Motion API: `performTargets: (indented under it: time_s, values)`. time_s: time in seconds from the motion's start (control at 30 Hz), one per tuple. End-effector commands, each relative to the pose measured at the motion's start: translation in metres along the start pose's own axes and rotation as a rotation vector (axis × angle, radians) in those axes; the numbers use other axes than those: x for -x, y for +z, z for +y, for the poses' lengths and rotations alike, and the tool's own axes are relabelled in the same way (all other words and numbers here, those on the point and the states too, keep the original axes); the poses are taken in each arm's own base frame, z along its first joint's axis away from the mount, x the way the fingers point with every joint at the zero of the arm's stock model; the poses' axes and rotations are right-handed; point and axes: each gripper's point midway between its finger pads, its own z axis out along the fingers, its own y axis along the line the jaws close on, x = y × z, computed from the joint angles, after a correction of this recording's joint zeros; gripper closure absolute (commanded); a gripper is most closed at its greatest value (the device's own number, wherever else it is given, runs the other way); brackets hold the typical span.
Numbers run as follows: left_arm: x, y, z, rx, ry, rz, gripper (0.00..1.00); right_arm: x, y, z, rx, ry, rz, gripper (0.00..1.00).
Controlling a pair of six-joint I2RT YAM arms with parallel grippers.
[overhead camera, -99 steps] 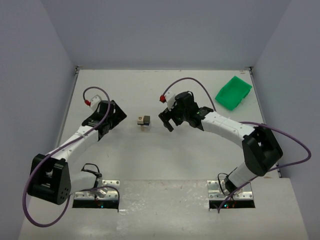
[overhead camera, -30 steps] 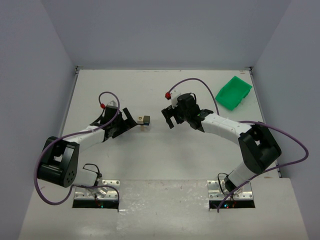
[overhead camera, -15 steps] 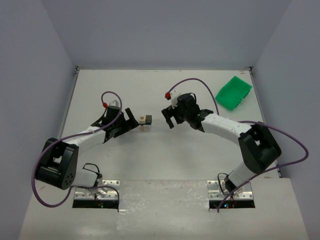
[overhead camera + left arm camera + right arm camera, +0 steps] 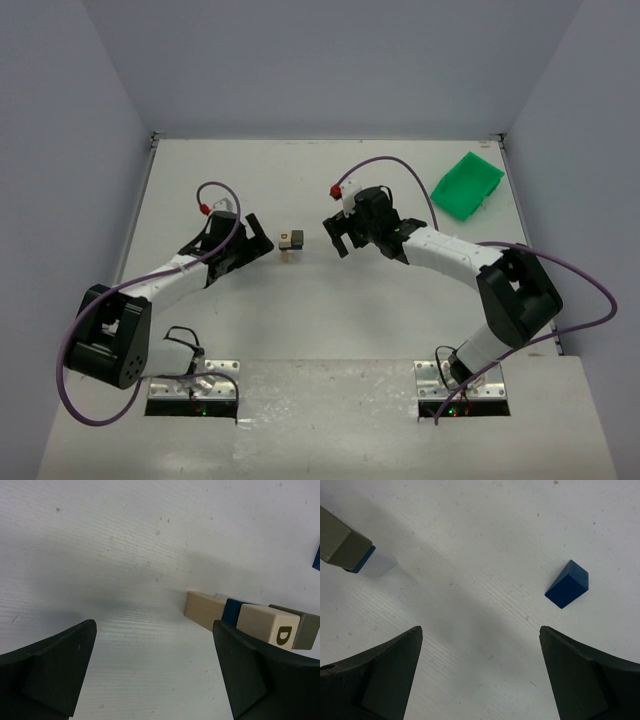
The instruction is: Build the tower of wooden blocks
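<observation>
**A:** Where's the wood block tower (image 4: 290, 240)?

**B:** Mid-table. The left gripper (image 4: 261, 238) is just beside it on the left, the right gripper (image 4: 336, 237) near it on the right. Neither touches it.

**A:** Jaws?

**B:** Both spread wide, nothing in either.

**A:** Do the wrist cams add anything?

**B:** From above the tower is just a small lump. The left wrist view shows a tan block low down, dark blue behind it, and a lettered tan block (image 4: 267, 625) and a grey-olive block (image 4: 306, 630) up top. The right wrist view shows a loose blue block (image 4: 567, 584) alone on the table (image 4: 330, 310), apart from the tower. I can't make it out from above.

**A:** Room?

**B:** Bare tabletop on the near and far sides of the tower, walls well apart. The green bin (image 4: 467, 185) is in the far right corner, well apart from the tower.
</observation>
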Motion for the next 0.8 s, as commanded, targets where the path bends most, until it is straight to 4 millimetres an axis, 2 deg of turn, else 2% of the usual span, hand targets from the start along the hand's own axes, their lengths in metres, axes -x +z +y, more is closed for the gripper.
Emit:
performTargets:
  time_s: [0.0,0.4,0.63,0.77]
  values:
    - [0.023,-0.008,-0.009,0.01,-0.025,-0.082,0.0,0.029,0.001,0.0,0.006,0.006,-0.072,0.01]
    - [0.034,-0.003,-0.023,-0.02,-0.028,-0.088,0.0,0.061,0.03,0.025,0.041,-0.017,-0.12,0.01]
    - [0.033,0.002,-0.026,-0.028,-0.021,-0.073,0.0,0.064,0.037,0.042,0.108,-0.02,-0.114,0.01]
    - [0.034,0.001,-0.028,-0.03,-0.019,-0.077,0.0,0.065,0.039,0.044,0.114,-0.014,-0.116,0.01]
